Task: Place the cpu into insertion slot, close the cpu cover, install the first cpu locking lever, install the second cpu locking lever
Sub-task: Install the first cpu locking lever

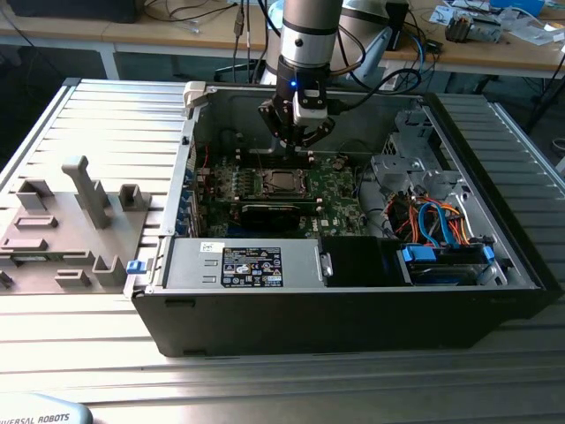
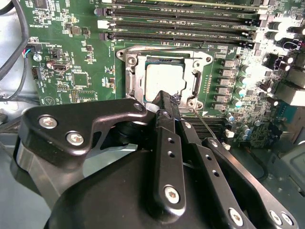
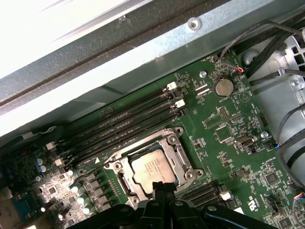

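The cpu [image 2: 164, 80] [image 3: 150, 166], a silvery square chip, lies flat in the insertion slot [image 1: 281, 182] on the green board inside the open computer case. The cpu cover [image 2: 135, 76] [image 3: 123, 175], a silvery frame, lies down around the chip. A thin wire lever [image 2: 206, 125] runs out from the socket's corner beside my fingers. My gripper [image 1: 298, 144] [image 2: 167, 99] [image 3: 162, 187] hangs just over the socket's edge, its black fingers together with nothing visibly between them. Its tips hide that edge of the cover.
Long black memory slots [image 2: 181, 24] [image 3: 124, 124] run beside the socket. The case's metal wall [image 3: 143, 57] rises just past them. A drive cage with coloured cables [image 1: 433, 221] fills the exterior view's right, a power supply [image 1: 247, 265] sits at the front, and a grey fixture tray [image 1: 71, 230] lies outside.
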